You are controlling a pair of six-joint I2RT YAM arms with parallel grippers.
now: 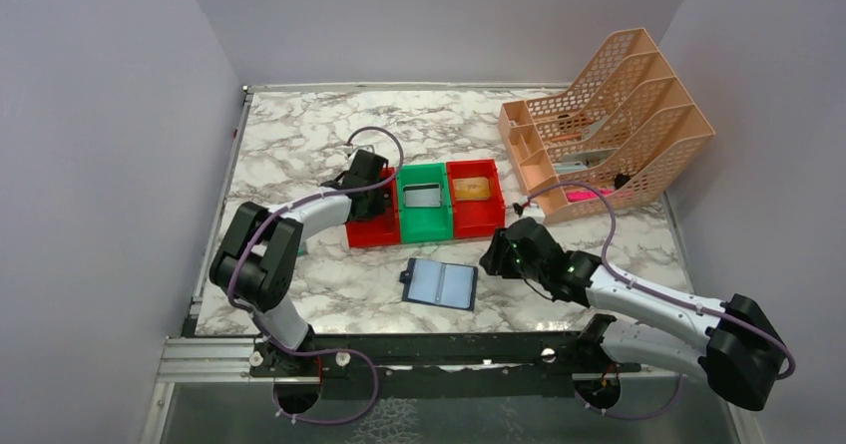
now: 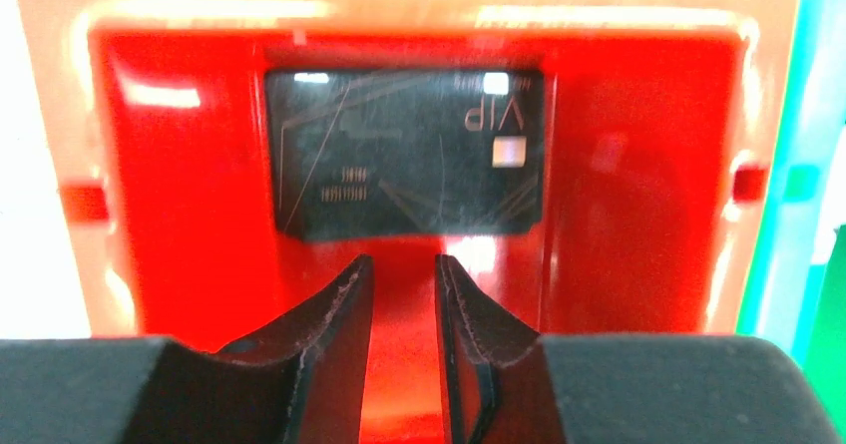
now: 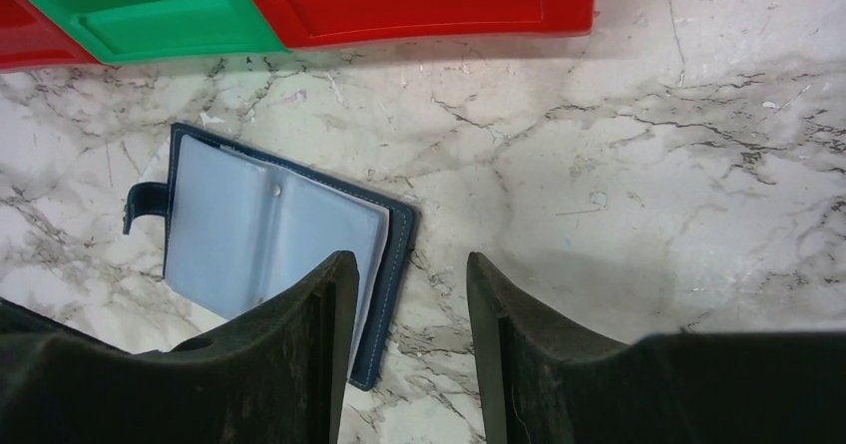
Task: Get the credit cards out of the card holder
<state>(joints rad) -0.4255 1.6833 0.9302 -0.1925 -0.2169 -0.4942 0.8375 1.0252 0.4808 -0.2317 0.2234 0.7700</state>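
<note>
The navy card holder [image 1: 441, 284] lies open and flat on the marble, its pale blue pockets [image 3: 259, 234] facing up. A black card [image 2: 409, 155] marked VIP lies flat in the left red bin [image 2: 160, 165]. A silver-grey card [image 1: 424, 197] rests in the green bin [image 1: 424, 226], and a gold card [image 1: 475, 189] in the right red bin [image 1: 479, 222]. My left gripper [image 2: 404, 262] hangs over the left red bin just short of the black card, its jaws slightly open and empty. My right gripper [image 3: 407, 256] stands open and empty above the table at the holder's right edge.
A peach mesh file rack [image 1: 609, 125] stands at the back right, close to the right of the bins. Grey walls close in the table on the left, back and right. Bare marble [image 3: 648, 215] shows to the right of the card holder.
</note>
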